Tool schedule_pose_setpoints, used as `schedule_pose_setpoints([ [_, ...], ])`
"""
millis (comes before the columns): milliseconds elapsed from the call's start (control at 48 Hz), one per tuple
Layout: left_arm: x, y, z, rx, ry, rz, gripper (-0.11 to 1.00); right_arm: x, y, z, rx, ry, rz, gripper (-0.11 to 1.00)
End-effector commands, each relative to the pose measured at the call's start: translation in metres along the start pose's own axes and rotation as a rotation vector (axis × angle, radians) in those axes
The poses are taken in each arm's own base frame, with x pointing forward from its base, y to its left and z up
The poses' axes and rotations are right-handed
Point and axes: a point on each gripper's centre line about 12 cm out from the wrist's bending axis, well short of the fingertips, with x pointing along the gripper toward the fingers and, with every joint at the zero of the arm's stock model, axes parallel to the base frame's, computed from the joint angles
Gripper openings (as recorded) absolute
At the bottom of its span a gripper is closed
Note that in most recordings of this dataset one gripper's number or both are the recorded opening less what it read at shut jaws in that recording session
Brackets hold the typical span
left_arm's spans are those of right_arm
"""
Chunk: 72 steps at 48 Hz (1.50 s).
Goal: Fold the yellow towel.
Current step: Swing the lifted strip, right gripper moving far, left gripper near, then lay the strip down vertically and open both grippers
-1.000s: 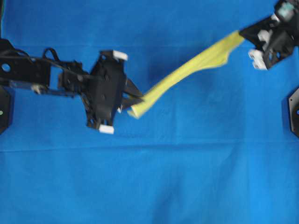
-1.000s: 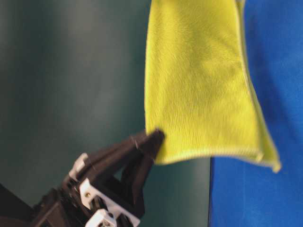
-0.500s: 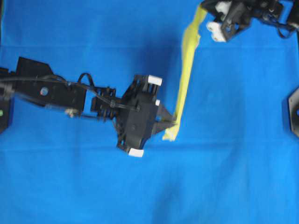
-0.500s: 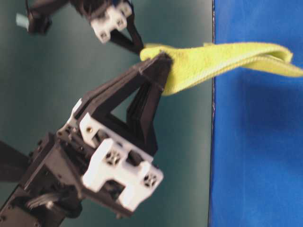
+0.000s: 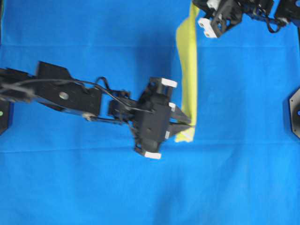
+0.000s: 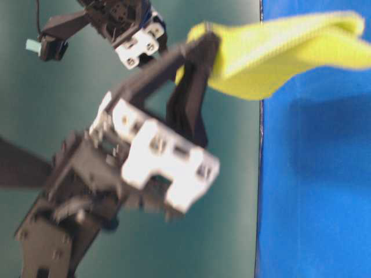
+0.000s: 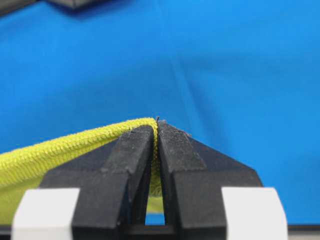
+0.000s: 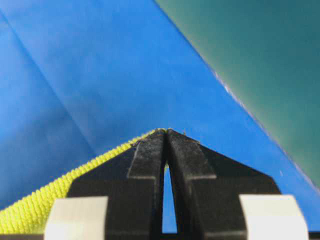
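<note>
The yellow towel [image 5: 189, 75] hangs stretched above the blue cloth [image 5: 93, 187], one end reaching out past its edge. Left gripper [image 5: 188, 130] and right gripper [image 5: 196, 5] each clamp one end.

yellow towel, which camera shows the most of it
The overhead view: the yellow towel runs as one long strip from the right gripper to the left gripper. The table-level view shows only a blurred end; each wrist view shows just the pinched edge.
</note>
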Motion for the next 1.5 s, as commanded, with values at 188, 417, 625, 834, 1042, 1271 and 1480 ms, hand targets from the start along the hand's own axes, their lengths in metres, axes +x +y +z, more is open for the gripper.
schedule_pose_setpoints([
  [188, 0.043, -0.01, 0.04, 0.02, -0.099, -0.007, 0.02, -0.032, -0.029, -0.009, 0.03, -0.009, -0.082, 0.02],
  [417, 0.045, -0.008, 0.017, -0.035, -0.037, -0.012, 0.02, -0.01, -0.026, -0.021, 0.018, 0.02, -0.058, 0.02],
  [625, 0.018, -0.014, -0.027, -0.161, 0.037, -0.018, 0.02, 0.037, -0.006, -0.014, -0.003, 0.003, 0.016, 0.02],
  [834, -0.014, -0.032, -0.066, -0.201, 0.064, -0.034, 0.02, 0.079, 0.017, -0.004, -0.032, 0.015, 0.062, 0.02],
  [1042, -0.026, -0.036, -0.081, -0.242, 0.066, -0.032, 0.02, 0.099, 0.029, -0.001, -0.057, 0.027, 0.079, 0.02],
  [1271, -0.02, -0.031, -0.081, -0.248, 0.064, -0.02, 0.02, 0.099, 0.031, -0.003, -0.091, 0.029, 0.084, 0.02],
  [1480, -0.019, -0.028, -0.08, -0.253, 0.06, -0.014, 0.03, 0.098, 0.034, -0.002, -0.129, 0.022, 0.091, 0.02],
])
